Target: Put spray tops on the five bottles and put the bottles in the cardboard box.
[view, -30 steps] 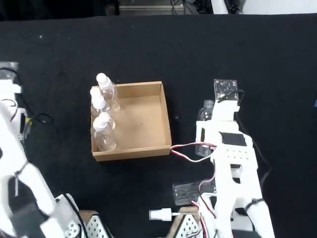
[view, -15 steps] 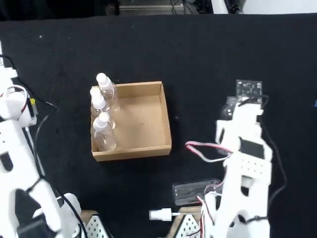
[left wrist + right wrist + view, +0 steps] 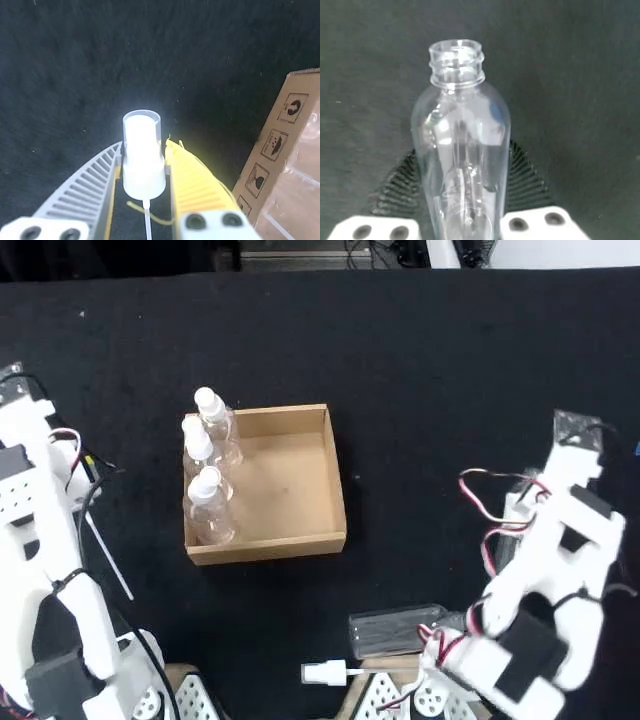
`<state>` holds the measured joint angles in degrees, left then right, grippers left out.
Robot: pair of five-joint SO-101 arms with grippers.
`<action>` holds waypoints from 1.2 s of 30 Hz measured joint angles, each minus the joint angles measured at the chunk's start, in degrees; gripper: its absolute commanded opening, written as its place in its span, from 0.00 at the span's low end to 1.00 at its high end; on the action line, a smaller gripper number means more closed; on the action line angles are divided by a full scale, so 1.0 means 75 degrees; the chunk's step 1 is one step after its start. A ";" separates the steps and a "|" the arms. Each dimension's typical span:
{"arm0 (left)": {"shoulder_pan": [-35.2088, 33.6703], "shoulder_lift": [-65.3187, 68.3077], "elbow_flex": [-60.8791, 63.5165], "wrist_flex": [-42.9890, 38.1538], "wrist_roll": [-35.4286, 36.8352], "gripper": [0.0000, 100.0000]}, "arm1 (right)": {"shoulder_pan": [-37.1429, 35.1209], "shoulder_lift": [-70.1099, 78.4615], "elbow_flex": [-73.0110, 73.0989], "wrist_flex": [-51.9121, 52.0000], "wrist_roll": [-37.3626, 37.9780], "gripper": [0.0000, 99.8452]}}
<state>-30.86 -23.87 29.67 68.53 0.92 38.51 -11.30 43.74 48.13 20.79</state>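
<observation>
**Step in hand: mating a spray top to the open bottle (judged fourth of five)**

Left gripper [image 3: 143, 146]: the jaws are closed down to the width of a spray top [image 3: 143, 150] and clamp it on both sides. Its clear cap stands just past the fingertips. Its dip tube [image 3: 148, 222] runs back between the jaws toward the wrist.

Right gripper [image 3: 462, 156]: the jaws are part-closed around the body of a clear bottle [image 3: 461, 135]. The uncapped neck [image 3: 456, 62] stands well past the fingertips, with nothing on the thread.

Outward from the jaws:
- The cardboard box [image 3: 300, 538] sits between the two arms, just off to one side of the left jaws.
- Three capped bottles [image 3: 208, 495] stand along the box wall nearest the left arm.
- A spare bottle [image 3: 392, 630] lies on the black table [image 3: 420, 360] near the right arm's base, with a loose spray top [image 3: 325, 673] beside it.

Advice, as judgement:
- You have the two parts well apart, so bring them together over open table, not over the box.
- Hold the bottle upright and steady, and let the left arm do the travelling.
- Lead with the tube tip. It is thin and will likely flex, so sight it into the neck before you lower.
- Seat the collar square on the thread. A tilted start would probably jam.
- Keep the right grip low on the body, since squeezing near the neck could distort the opening.
</observation>
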 measured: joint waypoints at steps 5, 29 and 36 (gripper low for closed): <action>0.0012 0.0000 0.0445 -0.0340 0.0246 0.03 | 0.0188 0.0938 -0.0457 0.0129 0.0000 0.07; 0.0012 0.0000 0.0750 -0.0445 0.0246 0.03 | 0.0211 0.2040 -0.3786 0.3411 0.0340 0.22; 0.0012 0.0000 0.0750 -0.0445 0.0246 0.03 | 0.0223 0.3938 -0.4982 0.4056 0.0340 0.25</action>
<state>-30.77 -23.87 35.30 65.19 2.77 40.18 18.24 6.37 78.55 23.34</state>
